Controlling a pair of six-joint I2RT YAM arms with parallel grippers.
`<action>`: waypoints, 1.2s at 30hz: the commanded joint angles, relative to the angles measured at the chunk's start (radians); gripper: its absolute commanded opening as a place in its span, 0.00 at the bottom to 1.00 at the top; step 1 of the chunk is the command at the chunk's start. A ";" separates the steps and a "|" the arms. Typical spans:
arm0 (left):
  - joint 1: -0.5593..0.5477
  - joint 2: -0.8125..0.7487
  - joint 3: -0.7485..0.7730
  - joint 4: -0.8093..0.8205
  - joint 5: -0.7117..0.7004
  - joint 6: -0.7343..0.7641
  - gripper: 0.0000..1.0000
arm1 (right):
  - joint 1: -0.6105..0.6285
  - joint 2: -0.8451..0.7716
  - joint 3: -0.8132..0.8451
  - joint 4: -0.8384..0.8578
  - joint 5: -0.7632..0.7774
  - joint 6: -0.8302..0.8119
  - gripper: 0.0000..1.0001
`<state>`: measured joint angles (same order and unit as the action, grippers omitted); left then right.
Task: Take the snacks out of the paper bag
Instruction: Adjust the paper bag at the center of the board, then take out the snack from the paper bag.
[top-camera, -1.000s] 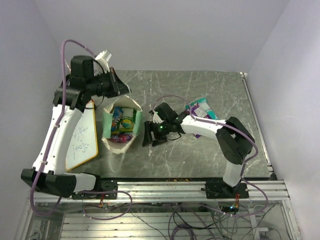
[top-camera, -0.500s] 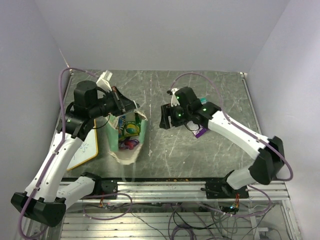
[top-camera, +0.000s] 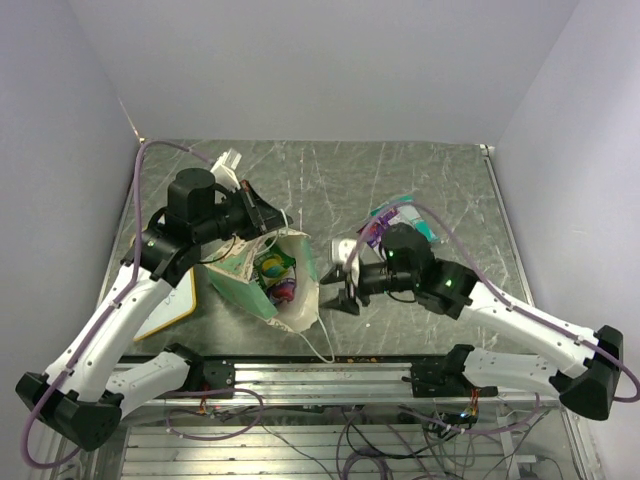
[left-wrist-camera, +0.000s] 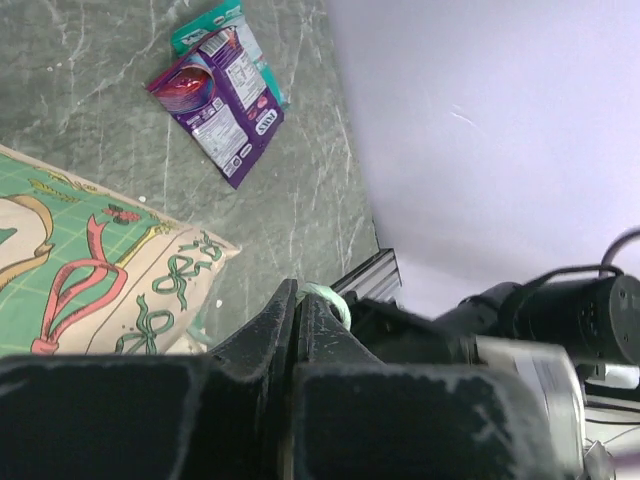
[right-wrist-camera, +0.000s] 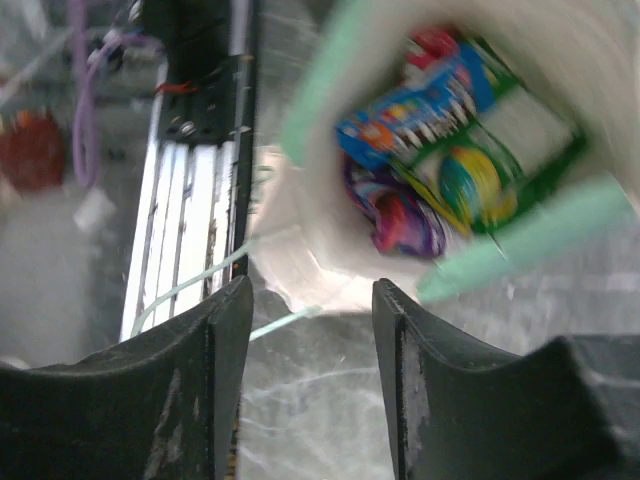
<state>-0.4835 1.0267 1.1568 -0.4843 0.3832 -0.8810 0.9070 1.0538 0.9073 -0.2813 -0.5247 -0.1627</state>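
The paper bag hangs tilted, its mouth turned toward the near right. My left gripper is shut on its mint-green string handle at the upper rim. Snacks show inside the mouth: a blue packet, a green-white one and a purple one. My right gripper stands open just in front of the bag's mouth, nothing between its fingers. A purple packet and a teal packet lie on the table, behind the right arm.
A wood-framed whiteboard lies left of the bag, under the left arm. The aluminium rail runs along the near table edge, close below the right gripper. A loose string handle trails from the bag toward it.
The left gripper has tipped the bag over toward the near right. The right arm has swung up from mid-table to the bag's mouth, and its jaws have narrowed somewhat.
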 joint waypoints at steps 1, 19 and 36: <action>-0.009 -0.051 -0.021 0.000 -0.018 -0.015 0.07 | 0.109 -0.009 -0.007 -0.015 -0.130 -0.581 0.53; -0.009 -0.080 -0.097 0.019 0.009 -0.052 0.07 | 0.235 0.341 -0.072 0.279 0.128 -0.799 0.48; -0.009 -0.027 -0.070 -0.029 0.089 -0.020 0.07 | 0.234 0.595 -0.048 0.482 0.309 -0.783 0.56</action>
<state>-0.4854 0.9932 1.0653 -0.5201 0.4389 -0.9161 1.1400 1.6188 0.8314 0.1421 -0.2581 -0.9493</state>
